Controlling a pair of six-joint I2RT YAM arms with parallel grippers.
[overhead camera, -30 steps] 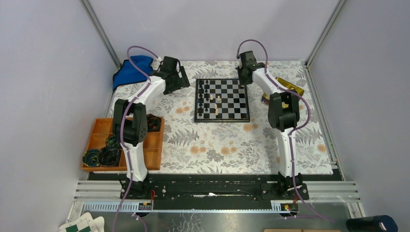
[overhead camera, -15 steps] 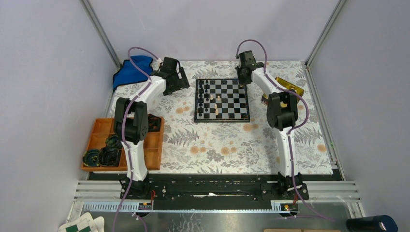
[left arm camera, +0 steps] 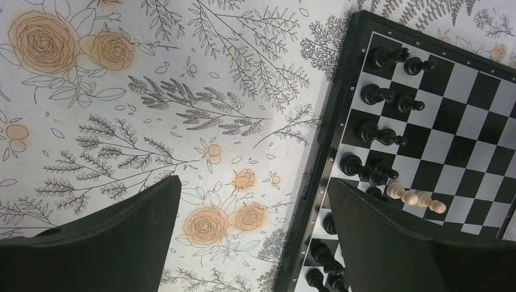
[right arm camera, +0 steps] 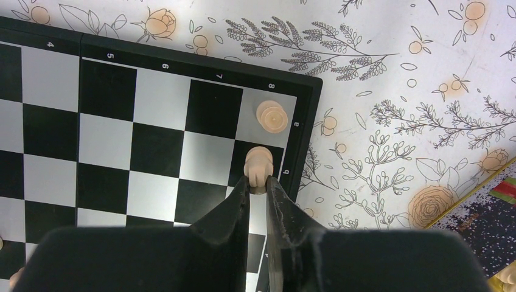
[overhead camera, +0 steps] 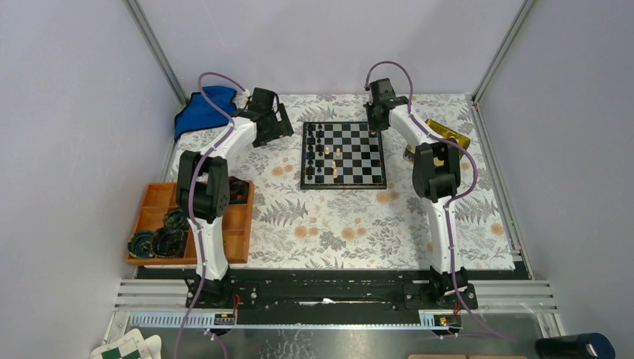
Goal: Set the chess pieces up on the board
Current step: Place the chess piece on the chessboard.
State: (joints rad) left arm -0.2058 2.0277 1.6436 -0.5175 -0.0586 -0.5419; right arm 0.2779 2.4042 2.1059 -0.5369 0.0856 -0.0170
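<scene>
Overhead, the board (overhead camera: 344, 155) is seen at 12 o'clock on the floral cloth (overhead camera: 336, 224), with black pieces (overhead camera: 318, 153) ranked along its 9 o'clock side. The left gripper (overhead camera: 282, 124) is held off the 10 o'clock corner, apart from the board. The right gripper (overhead camera: 372, 129) is set over the 1 o'clock corner.

Left wrist: the jaws are spread wide, nothing is held, and cloth is seen between them. The board's border lies at 3 o'clock of the gripper.

Right wrist: the jaws are pinched narrow on a pale piece (right arm camera: 258, 163) standing on an edge square, at 12 o'clock of the fingertips. A second pale piece (right arm camera: 272, 115) is seen on the corner square, just beside, at 1 o'clock.
</scene>
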